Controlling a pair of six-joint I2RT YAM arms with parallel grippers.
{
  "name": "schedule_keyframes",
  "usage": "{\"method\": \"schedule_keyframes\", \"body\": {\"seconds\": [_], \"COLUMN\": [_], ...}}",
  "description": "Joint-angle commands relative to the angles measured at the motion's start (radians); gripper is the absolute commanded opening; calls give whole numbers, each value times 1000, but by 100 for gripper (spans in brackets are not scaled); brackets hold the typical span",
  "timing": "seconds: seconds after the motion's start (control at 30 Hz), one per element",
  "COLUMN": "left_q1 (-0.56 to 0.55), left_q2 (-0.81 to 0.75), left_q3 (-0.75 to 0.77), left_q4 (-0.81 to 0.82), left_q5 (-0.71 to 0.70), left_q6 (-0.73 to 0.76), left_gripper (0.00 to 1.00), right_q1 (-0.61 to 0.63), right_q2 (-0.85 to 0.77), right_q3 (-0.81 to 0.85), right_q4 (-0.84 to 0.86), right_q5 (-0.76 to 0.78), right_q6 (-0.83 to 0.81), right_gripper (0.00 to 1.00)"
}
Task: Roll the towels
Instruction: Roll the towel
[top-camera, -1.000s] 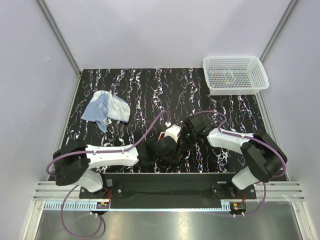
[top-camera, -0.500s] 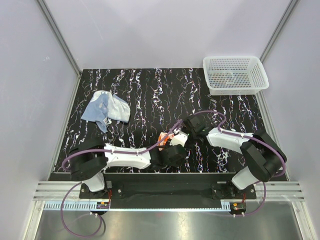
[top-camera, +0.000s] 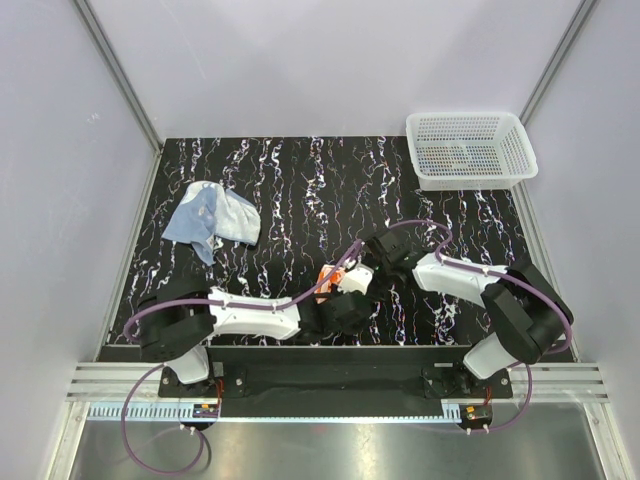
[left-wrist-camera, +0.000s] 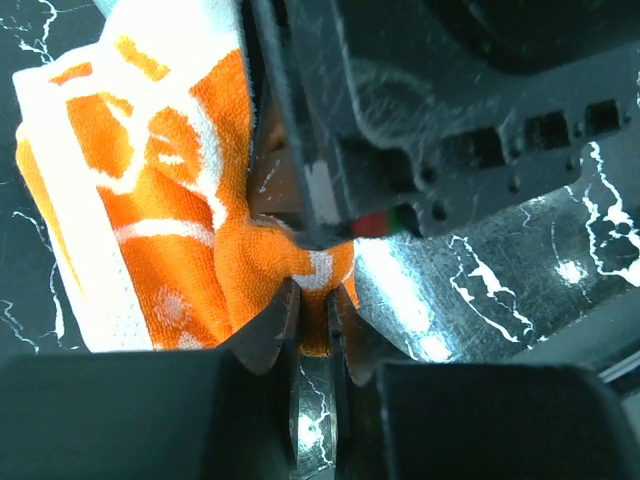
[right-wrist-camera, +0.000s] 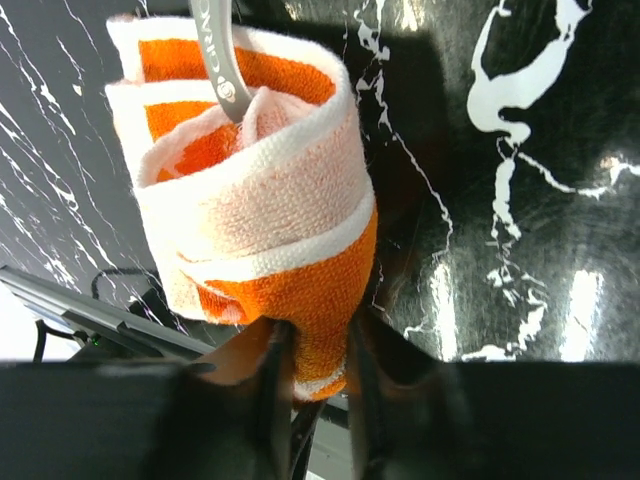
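Note:
An orange and white towel (top-camera: 327, 279) sits rolled between the two grippers near the table's front middle. In the left wrist view the left gripper (left-wrist-camera: 315, 300) is shut on an orange fold of the towel (left-wrist-camera: 170, 200). In the right wrist view the towel (right-wrist-camera: 250, 200) is a thick roll with its spiral end facing the camera, and the right gripper (right-wrist-camera: 312, 345) is shut on its lower orange edge. From above the left gripper (top-camera: 345, 295) and the right gripper (top-camera: 375, 262) almost touch. A crumpled light blue towel (top-camera: 212, 217) lies at the left.
A white mesh basket (top-camera: 470, 148) stands at the back right corner. The black marbled table (top-camera: 300, 180) is walled by grey panels. A purple cable (top-camera: 300, 265) loops over the left arm.
The left arm has lowered and closed its gripper up against the right gripper. The orange towel now shows a little behind and left of the left gripper. The right arm has barely moved.

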Motion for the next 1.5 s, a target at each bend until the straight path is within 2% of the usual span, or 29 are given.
{"method": "schedule_keyframes", "body": {"seconds": [0.0, 0.03, 0.07, 0.1, 0.2, 0.3, 0.47, 0.67, 0.73, 0.83, 0.97, 1.2, 1.47], "left_q1": [2, 2, 1, 1, 7, 22, 91, 249, 302, 359, 395, 505, 605], "left_q2": [-31, -39, -50, -56, -74, -99, -168, -218, -229, -235, -226, -154, -35], "left_q3": [-48, -60, -66, -71, -91, -117, -202, -324, -368, -417, -468, -586, -655], "left_q4": [36, 50, 57, 62, 83, 108, 223, 425, 506, 598, 674, 957, 1191], "left_q5": [12, 27, 35, 41, 69, 98, 219, 478, 579, 659, 696, 836, 940], "left_q6": [-10, -8, -5, -5, -2, -11, -34, -81, -111, -147, -174, -290, -396], "left_gripper": [2, 2, 1, 1, 0, 0, 0, 0, 0, 0, 0, 0, 0], "right_q1": [11, 10, 5, 2, -30, -90, -199, -213, -213, -213, -213, -213, -207], "right_q2": [-22, -23, -23, -20, -22, -40, -118, -196, -213, -252, -270, -195, -69], "right_q3": [52, 63, 89, 103, 150, 179, 184, 117, 60, -35, -144, -278, -345], "right_q4": [-137, -148, -157, -182, -226, -258, -289, -248, -173, -33, 141, 509, 776], "right_q5": [62, 70, 81, 87, 107, 107, 96, 70, 9, -94, -193, -315, -372], "right_q6": [-32, -46, -55, -61, -93, -127, -184, -205, -195, -167, -115, -27, 0], "right_gripper": [35, 40, 52, 57, 70, 75, 77, 77, 77, 77, 77, 76, 71]}}
